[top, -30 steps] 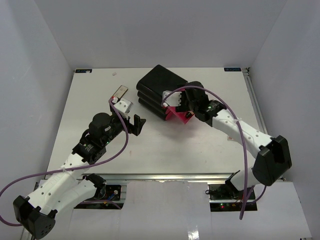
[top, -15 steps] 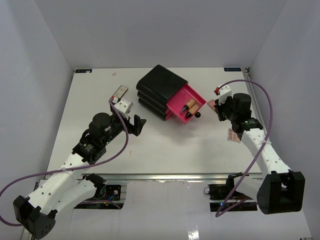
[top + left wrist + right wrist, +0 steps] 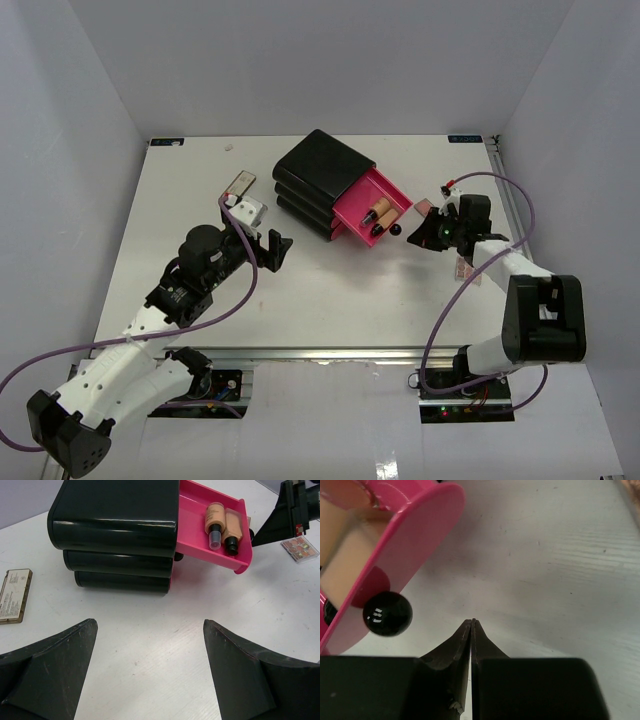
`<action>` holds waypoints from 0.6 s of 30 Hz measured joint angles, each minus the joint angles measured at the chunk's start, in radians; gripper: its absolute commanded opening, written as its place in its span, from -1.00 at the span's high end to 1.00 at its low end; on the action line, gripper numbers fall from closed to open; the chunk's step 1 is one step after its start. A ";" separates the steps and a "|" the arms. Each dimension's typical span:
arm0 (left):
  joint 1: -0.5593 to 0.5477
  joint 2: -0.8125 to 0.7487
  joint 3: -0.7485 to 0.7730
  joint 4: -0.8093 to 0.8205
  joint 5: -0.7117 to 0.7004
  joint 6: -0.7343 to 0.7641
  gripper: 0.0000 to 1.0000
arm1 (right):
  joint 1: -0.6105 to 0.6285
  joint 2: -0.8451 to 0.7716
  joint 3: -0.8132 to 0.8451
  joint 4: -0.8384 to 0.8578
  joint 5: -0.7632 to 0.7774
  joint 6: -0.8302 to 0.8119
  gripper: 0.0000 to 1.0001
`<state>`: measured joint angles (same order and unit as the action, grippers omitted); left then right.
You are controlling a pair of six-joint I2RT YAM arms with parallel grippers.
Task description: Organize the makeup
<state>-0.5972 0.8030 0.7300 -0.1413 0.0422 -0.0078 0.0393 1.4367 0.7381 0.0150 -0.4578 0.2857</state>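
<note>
Two beige foundation bottles (image 3: 378, 213) (image 3: 222, 524) lie in the open pink drawer (image 3: 360, 195) (image 3: 192, 527) (image 3: 405, 545) of the black box (image 3: 318, 178) (image 3: 115, 520). My right gripper (image 3: 418, 238) (image 3: 472, 621) is shut and empty, low over the table just right of the drawer's black knob (image 3: 396, 230) (image 3: 387, 613). A pink palette (image 3: 465, 269) (image 3: 299, 548) lies beside the right arm, another (image 3: 424, 207) behind the gripper. A slim tan case (image 3: 239, 183) (image 3: 15, 595) lies left of the box. My left gripper (image 3: 276, 250) (image 3: 149, 625) hangs open over bare table in front of the box.
The box's other two drawers are shut. White walls close in the table on three sides. The right arm's purple cable (image 3: 500, 180) loops above the right palette.
The right arm left the pulled-out drawer, swung right, then came back low beside the knob with its jaws now shut. The left arm has not moved.
</note>
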 measured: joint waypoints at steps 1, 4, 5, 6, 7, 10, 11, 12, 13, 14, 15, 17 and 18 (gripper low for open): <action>0.000 0.001 0.000 0.000 0.000 0.000 -0.96 | 0.000 0.032 0.004 0.015 -0.019 0.030 0.85; 0.000 0.005 0.000 0.000 -0.001 0.000 -0.96 | 0.000 0.124 0.021 0.051 -0.070 0.107 0.85; 0.001 0.006 0.000 0.000 -0.001 0.000 -0.96 | 0.000 0.149 0.026 0.063 -0.087 0.130 0.85; 0.001 0.007 0.000 0.000 -0.001 0.000 -0.96 | 0.000 0.168 0.029 0.077 -0.107 0.155 0.85; 0.001 0.008 0.000 0.000 -0.001 0.000 -0.96 | 0.000 0.183 0.031 0.093 -0.126 0.182 0.85; 0.001 0.012 0.000 0.000 -0.001 0.000 -0.96 | 0.001 0.207 0.035 0.149 -0.180 0.259 0.85; 0.001 0.014 0.000 0.000 -0.001 0.000 -0.96 | 0.002 0.210 0.037 0.165 -0.196 0.281 0.85; 0.001 0.016 0.000 0.000 -0.001 0.000 -0.96 | 0.004 0.212 0.041 0.182 -0.209 0.303 0.85; 0.001 0.018 -0.001 0.000 -0.001 0.000 -0.96 | 0.008 0.212 0.046 0.200 -0.221 0.324 0.85; 0.001 0.019 -0.001 0.000 -0.001 0.000 -0.96 | 0.011 0.212 0.051 0.217 -0.232 0.345 0.85; 0.001 0.022 -0.001 0.000 -0.001 0.000 -0.96 | 0.014 0.212 0.055 0.232 -0.239 0.367 0.85; 0.001 0.026 -0.002 0.000 -0.001 0.000 -0.96 | 0.017 0.212 0.060 0.261 -0.248 0.411 0.85; 0.001 0.027 -0.002 0.000 -0.001 0.003 -0.96 | 0.021 0.210 0.066 0.269 -0.249 0.431 0.85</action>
<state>-0.5961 0.8304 0.7280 -0.1417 0.0414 -0.0043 0.0607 1.6469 0.8037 0.2844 -0.7067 0.7170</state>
